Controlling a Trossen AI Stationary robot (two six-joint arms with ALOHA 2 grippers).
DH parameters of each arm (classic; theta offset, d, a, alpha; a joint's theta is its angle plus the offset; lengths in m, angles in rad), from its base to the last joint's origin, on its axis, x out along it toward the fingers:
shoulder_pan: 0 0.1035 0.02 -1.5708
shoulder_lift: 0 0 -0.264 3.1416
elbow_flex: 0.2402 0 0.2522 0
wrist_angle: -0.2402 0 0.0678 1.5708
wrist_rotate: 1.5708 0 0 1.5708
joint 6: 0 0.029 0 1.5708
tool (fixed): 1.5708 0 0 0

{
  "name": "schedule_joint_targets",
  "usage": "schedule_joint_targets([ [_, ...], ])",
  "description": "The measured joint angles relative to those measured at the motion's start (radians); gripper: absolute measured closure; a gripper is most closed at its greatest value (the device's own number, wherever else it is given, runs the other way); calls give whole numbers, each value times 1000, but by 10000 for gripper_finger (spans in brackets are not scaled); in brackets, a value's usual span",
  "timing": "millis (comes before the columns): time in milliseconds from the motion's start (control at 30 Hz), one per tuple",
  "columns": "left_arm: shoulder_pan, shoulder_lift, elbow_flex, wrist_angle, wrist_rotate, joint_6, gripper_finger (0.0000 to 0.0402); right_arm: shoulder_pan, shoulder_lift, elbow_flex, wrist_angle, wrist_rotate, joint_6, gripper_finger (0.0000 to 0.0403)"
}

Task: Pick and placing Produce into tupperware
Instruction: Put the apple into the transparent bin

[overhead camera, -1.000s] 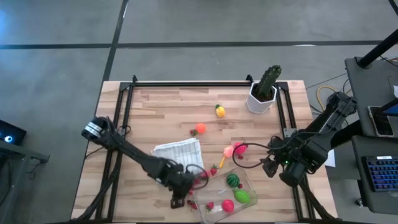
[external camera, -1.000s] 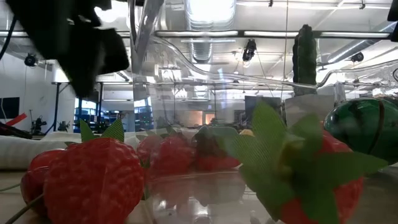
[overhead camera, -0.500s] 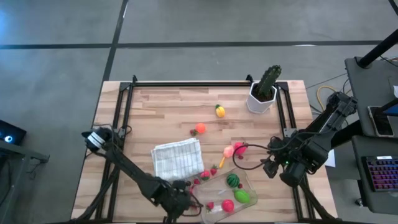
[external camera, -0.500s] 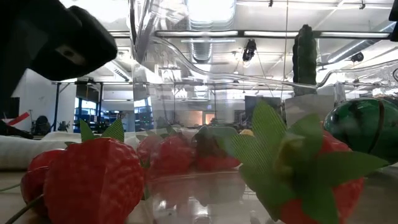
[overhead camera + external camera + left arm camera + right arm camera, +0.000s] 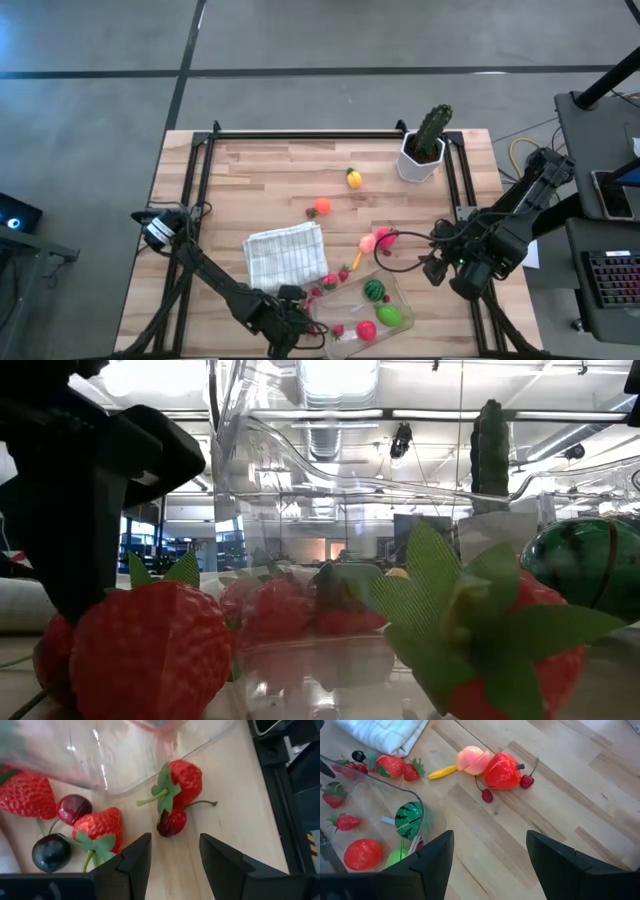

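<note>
The clear tupperware (image 5: 362, 308) stands near the table's front edge and holds a toy watermelon (image 5: 409, 820), a red tomato (image 5: 362, 854), a green piece and strawberries. My left gripper (image 5: 298, 326) hovers low by its left corner, open, with nothing between its fingers (image 5: 175, 860). Just ahead of them lie a strawberry (image 5: 182, 777), a red cherry (image 5: 171, 822), another strawberry (image 5: 97, 827) and dark cherries (image 5: 50, 852) on the wood. My right gripper (image 5: 438, 266) waits open over the right edge, to the right of a peach (image 5: 473, 760) and a red fruit (image 5: 502, 771).
A folded white checked cloth (image 5: 286, 252) lies left of the tupperware. A cactus in a white pot (image 5: 424, 148) stands at the far right. A yellow fruit (image 5: 353, 178) and an orange one (image 5: 321, 207) lie mid-table. Black rails (image 5: 200, 190) run along the table's sides.
My left gripper has moved from beside the cloth toward the table's near edge and come down, rolling as it went; it now stands low behind the front strawberry in the low view. The produce and the tupperware have stayed put.
</note>
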Motion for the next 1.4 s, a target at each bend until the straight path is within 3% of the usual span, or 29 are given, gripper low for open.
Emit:
schedule_joint_targets([
  [567,11,2,-23,98,-2,33,250,0,0,-1,-3,0,0,161],
  [933,17,2,-25,89,1,31,250,0,0,-1,-3,1,-4,161],
  [1133,17,-20,-25,28,1,-55,250,-6,0,-3,0,0,40,161],
  [1267,18,-61,-16,-65,-1,-119,250,-75,0,-35,1,-104,124,161],
  [1400,19,-124,-20,-216,-8,-186,249,-162,0,-112,76,-197,59,161],
])
